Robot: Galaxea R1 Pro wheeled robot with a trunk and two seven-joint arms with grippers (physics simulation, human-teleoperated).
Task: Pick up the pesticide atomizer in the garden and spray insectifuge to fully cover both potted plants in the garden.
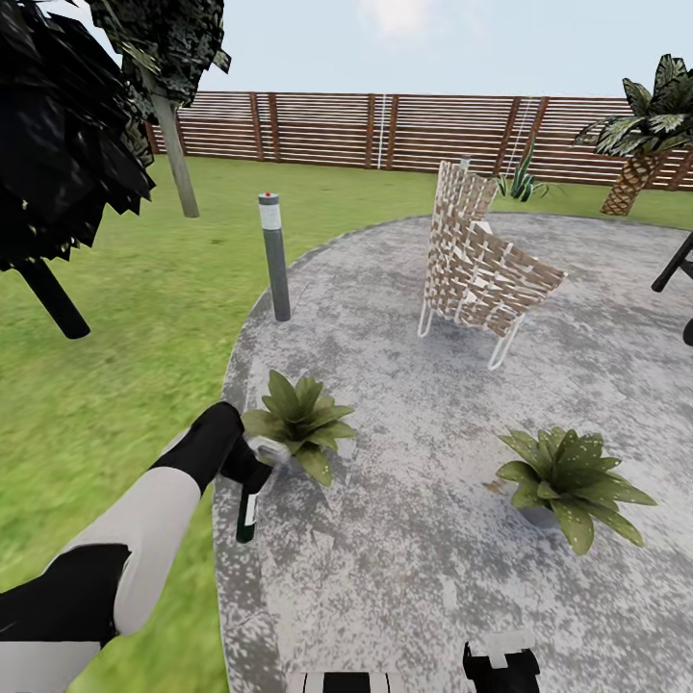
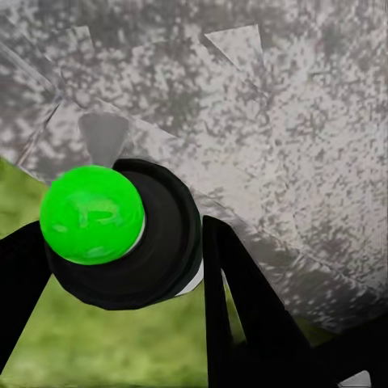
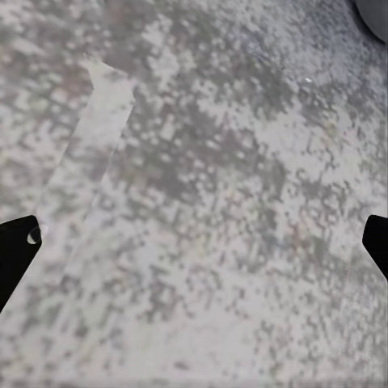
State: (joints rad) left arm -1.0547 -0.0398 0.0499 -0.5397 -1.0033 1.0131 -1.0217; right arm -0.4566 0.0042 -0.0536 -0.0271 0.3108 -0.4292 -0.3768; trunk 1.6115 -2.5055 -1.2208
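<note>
Spraying step is in hand: the left gripper [image 1: 252, 474] is clamped on the pesticide atomizer [image 1: 248, 515], a small slim dark green-black bottle w/ a white label and black round top, which hangs below the fingers over the edge of the round mottled grey paved patio [image 1: 414, 577], right where paving meets the green lawn [image 1: 115, 385]. The gripper sits just beside the near leaves of the left potted plant [image 1: 300, 422], a low rosette of broad pointed green leaves; its pot is hidden under the foliage. In the left wrist view the black fingers [image 2: 234, 291] sit either side of the bottle's dark round body [image 2: 158, 255], closed on it, w/ a bright green ball-shaped marker [image 2: 91, 214] over it; can't tell what that marker is.

The 2nd potted plant [image 1: 570, 478], same kind of rosette w/ a bit of small grey pot showing beneath, stands well apart to the right on the paving, untouched as far as I can judge. The right gripper [image 3: 194, 234] points at bare paving, fingers spread wide, holding nothing.

Beyond: a woven brown-and-white lattice chair on a white wire frame [image 1: 481, 265], a tall grey bollard lamp [image 1: 274, 255], a brown slatted wooden fence [image 1: 385, 130].

Next, prob. aim nozzle at the left rosette and sweep spray across all leaves, then carry the bottle over to the right plant; no coverage is visible yet, so I'd rate the task roughly mid-way
</note>
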